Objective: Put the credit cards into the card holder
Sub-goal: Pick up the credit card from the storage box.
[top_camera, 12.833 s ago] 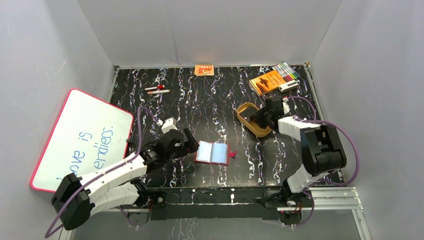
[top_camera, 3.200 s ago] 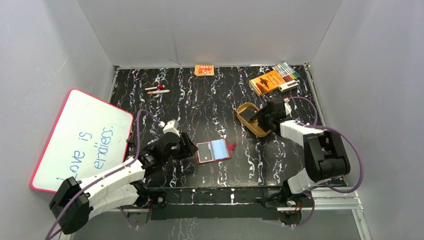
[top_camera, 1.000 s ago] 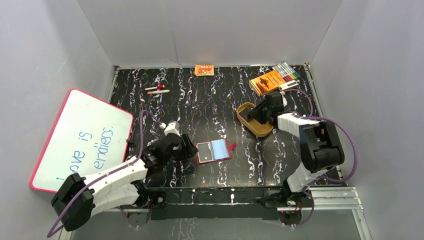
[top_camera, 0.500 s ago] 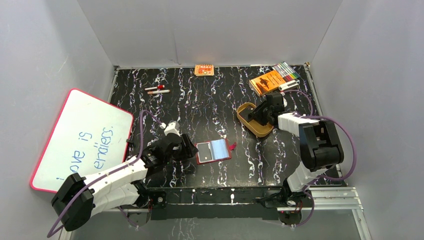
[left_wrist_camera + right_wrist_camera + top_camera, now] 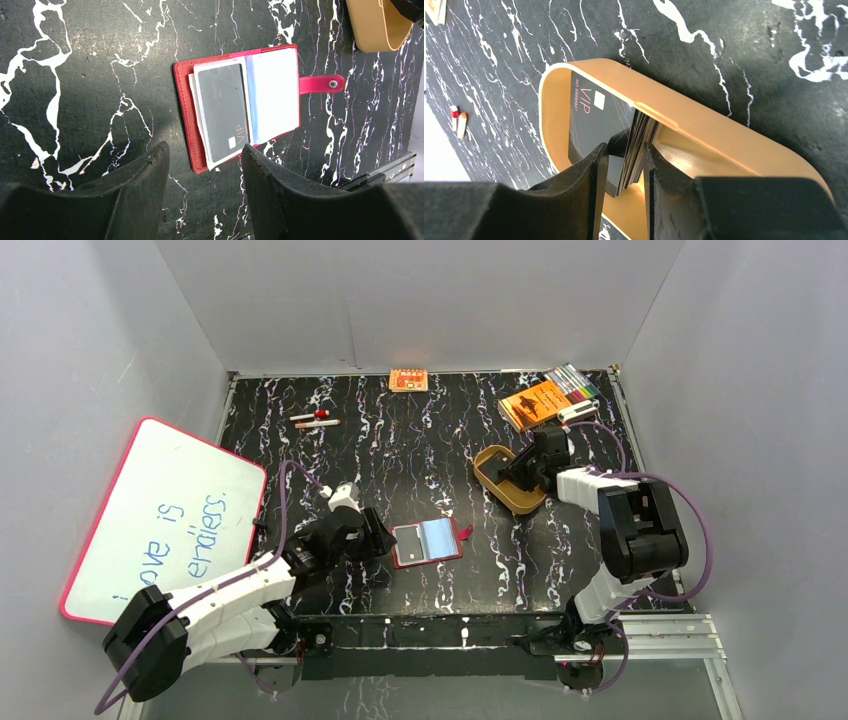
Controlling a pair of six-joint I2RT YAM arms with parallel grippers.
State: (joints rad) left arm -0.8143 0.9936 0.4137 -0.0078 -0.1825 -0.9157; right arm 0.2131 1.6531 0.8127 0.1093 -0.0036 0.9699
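Progress check from where I'm standing: I'd call it barely started. The card holder (image 5: 274, 92) lies open flat on the counter (image 5: 75, 75), snap tab sticking out on the far side from the left claw (image 5: 205, 150). One dark card (image 5: 222, 112) sits on the holder's near page, the one closest to that claw. It's a bit crooked, with a corner poking past the holder's edge, and I can't tell if it's actually inside a sleeve or just resting on top. So that's one card in, at best.

The rest of the credit cards (image 5: 591, 117) are over in the tan tray (image 5: 704, 125), standing on edge and leaning against its wall. All of those have yet to go across.

Left claw: roughly half open, nothing in it, touching nothing. It hovers right beside the holder, whose red edge is just ahead of its fingertips.

Right claw (image 5: 624, 147): reaching down into the tray, narrowed right in, with one finger on each side of the leaning cards. It's still closing around them, and nothing has been lifted out. How many it will take, I can't say.
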